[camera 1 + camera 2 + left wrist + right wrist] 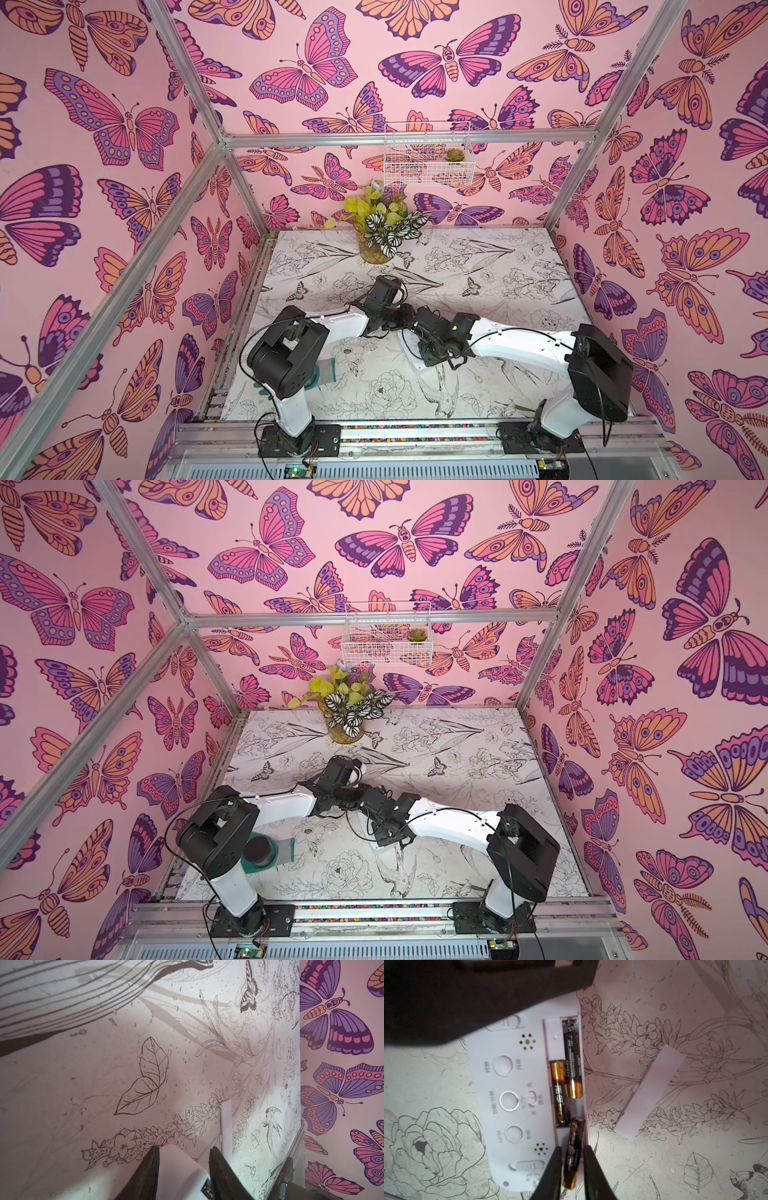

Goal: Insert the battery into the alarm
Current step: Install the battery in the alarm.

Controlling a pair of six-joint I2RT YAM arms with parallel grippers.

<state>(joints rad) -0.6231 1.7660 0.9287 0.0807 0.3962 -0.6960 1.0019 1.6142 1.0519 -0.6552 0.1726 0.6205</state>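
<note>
The white alarm [512, 1084] lies with its buttoned back towards the right wrist camera, and its battery compartment is open. Two black-and-gold batteries sit in the compartment. A third battery [576, 1132] leans tilted with its tip at the compartment's near end. My right gripper [573, 1148] straddles this battery, open, with thin gaps beside both fingers. My left gripper [185, 1148] is shut on the alarm's [180, 1165] rounded white body. The loose white battery cover [652, 1093] lies flat on the table beside the alarm. In both top views the arms hide the fingers.
A potted plant in an amber vase [376, 249] stands at the back of the flower-printed table [498, 270]. A white wire basket [428, 160] hangs on the rear wall. A teal and grey cup [270, 852] lies under the left arm's elbow.
</note>
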